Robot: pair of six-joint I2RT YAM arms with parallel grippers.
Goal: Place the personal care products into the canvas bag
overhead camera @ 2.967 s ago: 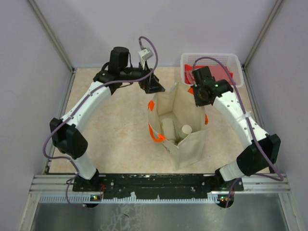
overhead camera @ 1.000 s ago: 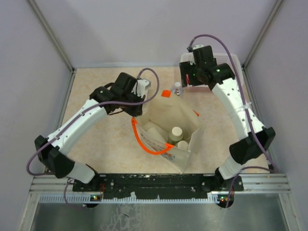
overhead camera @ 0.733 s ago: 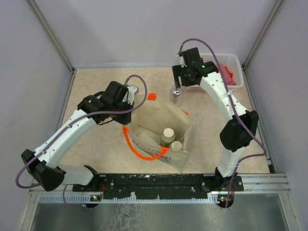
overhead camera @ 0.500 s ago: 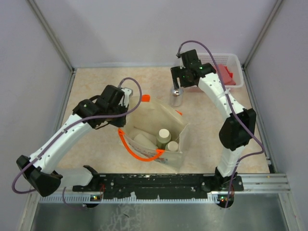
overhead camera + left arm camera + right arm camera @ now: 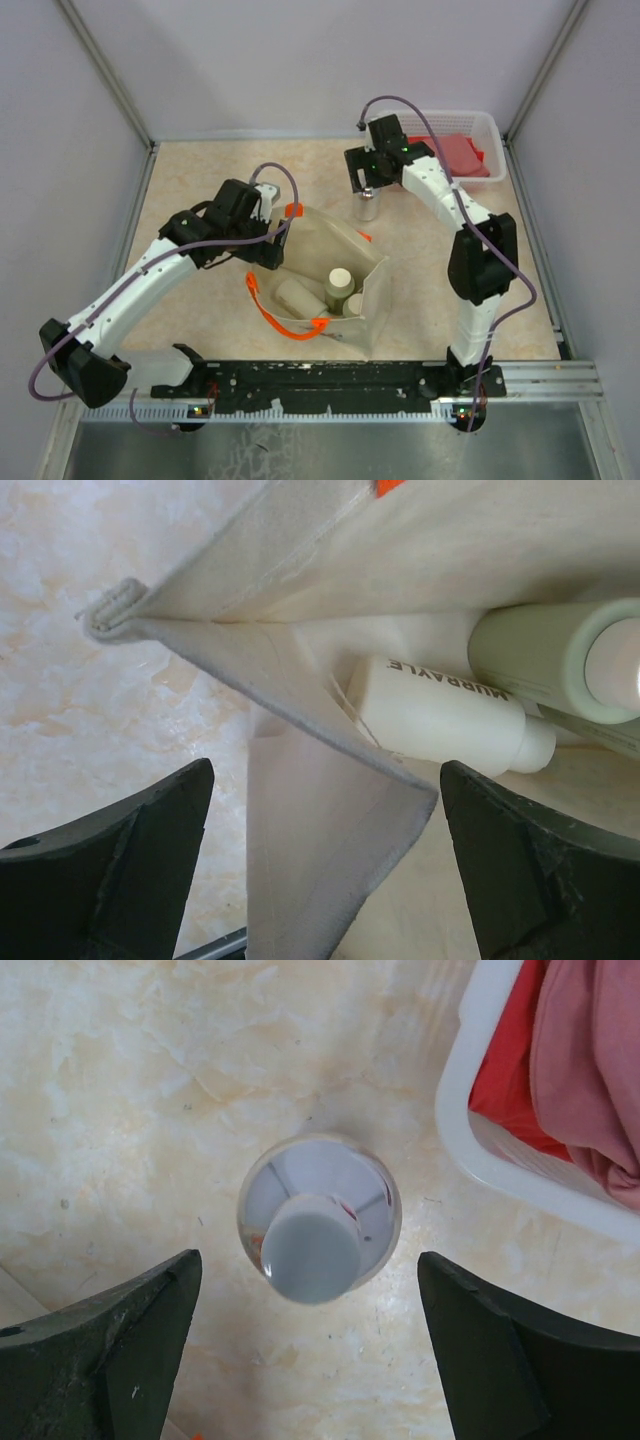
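The canvas bag [image 5: 330,262] stands mid-table with its mouth open and one orange handle [image 5: 262,308] hanging at the front left, the other at the back. Three personal care products are inside: a sage-green bottle [image 5: 560,660], a cream one [image 5: 440,720] lying on its side, and a third bottle [image 5: 355,304]. My left gripper [image 5: 325,880] is open, its fingers either side of the bag's folded rim [image 5: 300,810] without touching it. A clear bottle with a white cap [image 5: 315,1225] stands upright on the table behind the bag. My right gripper [image 5: 310,1350] hangs open straight above the clear bottle, fingers apart from it.
A white plastic basket [image 5: 487,125] holding a red cloth [image 5: 590,1060] sits at the back right, close to the clear bottle [image 5: 367,206]. Grey walls enclose the table on three sides.
My left gripper pulled the bag's rim left and nearer, then opened and let it go. The right arm swung left over the clear bottle and its jaws widened.
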